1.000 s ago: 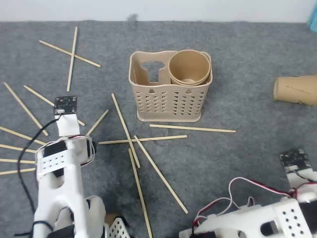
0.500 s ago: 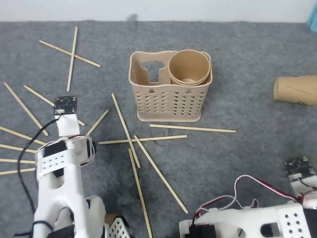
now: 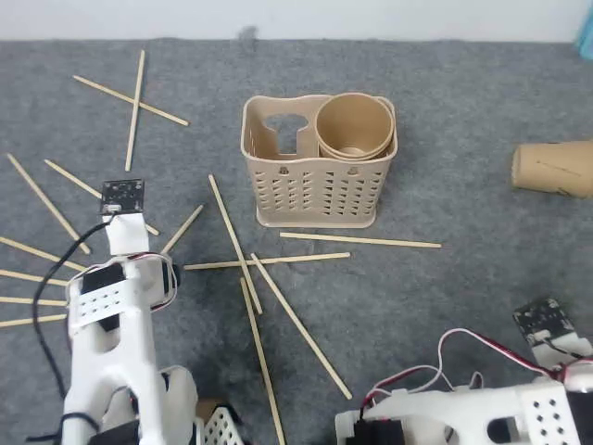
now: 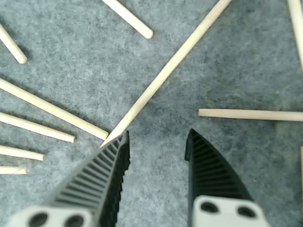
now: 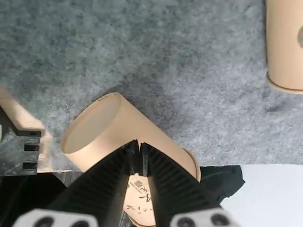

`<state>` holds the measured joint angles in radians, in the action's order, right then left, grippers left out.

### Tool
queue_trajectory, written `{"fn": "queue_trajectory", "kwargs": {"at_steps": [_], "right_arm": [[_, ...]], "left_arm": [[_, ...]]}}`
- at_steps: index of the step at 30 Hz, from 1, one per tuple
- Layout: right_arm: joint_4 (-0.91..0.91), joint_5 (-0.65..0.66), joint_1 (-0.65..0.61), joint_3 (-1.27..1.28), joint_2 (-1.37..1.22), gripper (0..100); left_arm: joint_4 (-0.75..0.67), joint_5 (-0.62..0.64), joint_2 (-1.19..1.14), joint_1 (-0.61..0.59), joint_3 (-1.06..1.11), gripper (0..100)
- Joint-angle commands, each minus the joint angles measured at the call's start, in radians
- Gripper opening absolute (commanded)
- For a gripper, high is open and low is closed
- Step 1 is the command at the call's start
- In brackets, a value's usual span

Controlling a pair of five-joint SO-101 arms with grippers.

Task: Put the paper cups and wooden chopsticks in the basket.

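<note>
Basket (image 3: 313,190) stands upright on the grey bench (image 3: 463,83), with nested paper cups (image 3: 355,125) in one compartment. Wooden chopsticks (image 3: 236,243) lie scattered flat on the bench in front of the basket and out to one side. A lone cup (image 3: 554,168) lies on its side, well apart from the basket. Left jaws are open, held low over the bench, with the tip of a long chopstick (image 4: 165,71) just beside one of them. Right jaws are closed together with nothing seen between them, above a further cup (image 5: 104,125) lying on its side
</note>
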<state>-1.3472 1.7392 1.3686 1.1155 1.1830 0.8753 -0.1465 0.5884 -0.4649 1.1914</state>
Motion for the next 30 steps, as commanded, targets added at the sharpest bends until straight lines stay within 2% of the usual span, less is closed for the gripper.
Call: {"fn": "queue_trajectory", "kwargs": {"at_steps": [1,12,28,30], "right_arm": [[0.022,0.015,0.005,-0.003,0.008,0.8],[0.084,0.015,-0.001,0.028,0.008,0.8],[0.076,0.011,-0.007,-0.012,0.018,0.8],[0.073,-0.029,-0.008,-0.055,0.018,0.8]], "left_arm": [[-0.018,-0.005,0.031,0.005,-0.005,18],[-0.031,-0.002,0.031,0.005,-0.004,18],[-0.031,-0.002,0.031,0.006,-0.002,18],[-0.031,-0.002,0.031,0.006,-0.002,18]]}}
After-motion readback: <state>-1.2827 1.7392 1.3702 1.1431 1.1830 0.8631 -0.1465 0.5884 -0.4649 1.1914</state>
